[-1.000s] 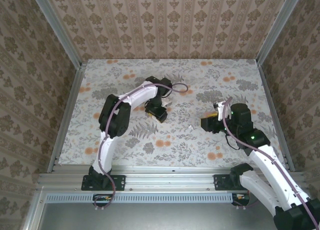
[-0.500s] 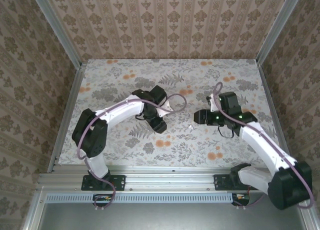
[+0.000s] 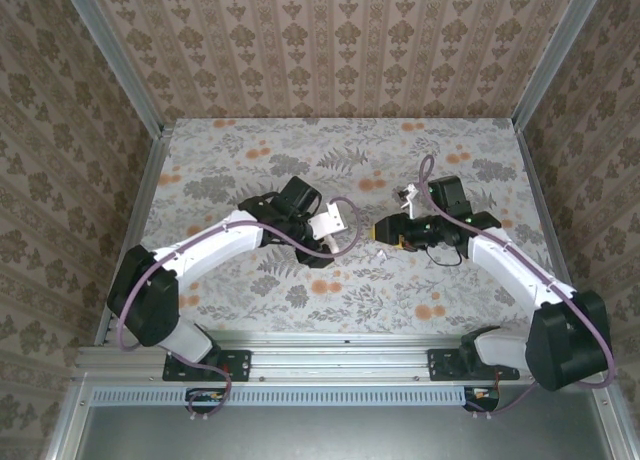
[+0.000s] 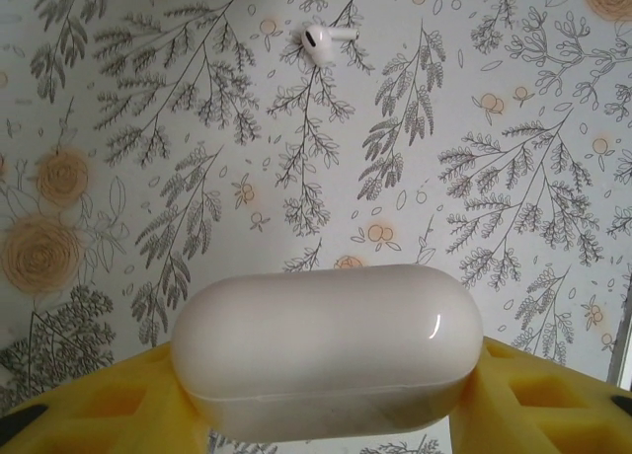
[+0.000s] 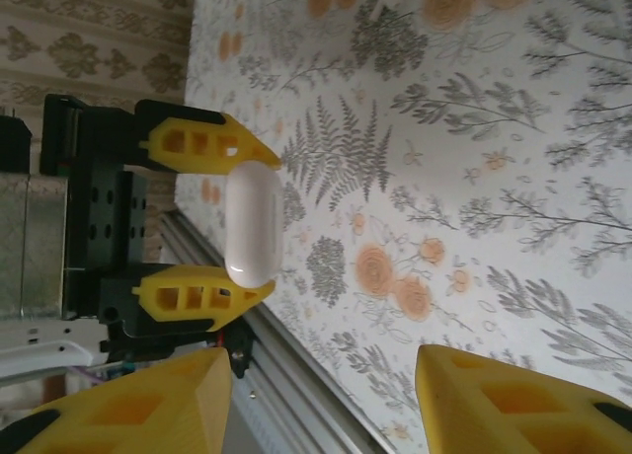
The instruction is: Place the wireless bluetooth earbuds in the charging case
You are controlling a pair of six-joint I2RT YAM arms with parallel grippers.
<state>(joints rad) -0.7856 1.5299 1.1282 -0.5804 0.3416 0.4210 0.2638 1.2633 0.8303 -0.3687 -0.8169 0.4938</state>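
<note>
My left gripper (image 3: 335,226) is shut on the charging case (image 3: 332,218), a glossy white rounded box with its lid closed. In the left wrist view the charging case (image 4: 326,345) sits across the yellow fingers (image 4: 553,400), held above the table. One of the wireless bluetooth earbuds (image 4: 321,39) lies on the floral table beyond it, and this earbud (image 3: 381,254) is just below my right gripper (image 3: 384,232). My right gripper (image 5: 321,400) is open, nothing between its fingers, and it faces the held case (image 5: 252,227) from a short distance.
The floral table (image 3: 300,160) is walled by patterned panels on three sides. A metal rail (image 3: 330,352) runs along the near edge. Both arms meet near the table's middle, their grippers a short gap apart.
The left arm has stretched out higher and carried the case to the right. The right gripper has swung left toward the middle and now points at the case. The earbud has stayed put.
</note>
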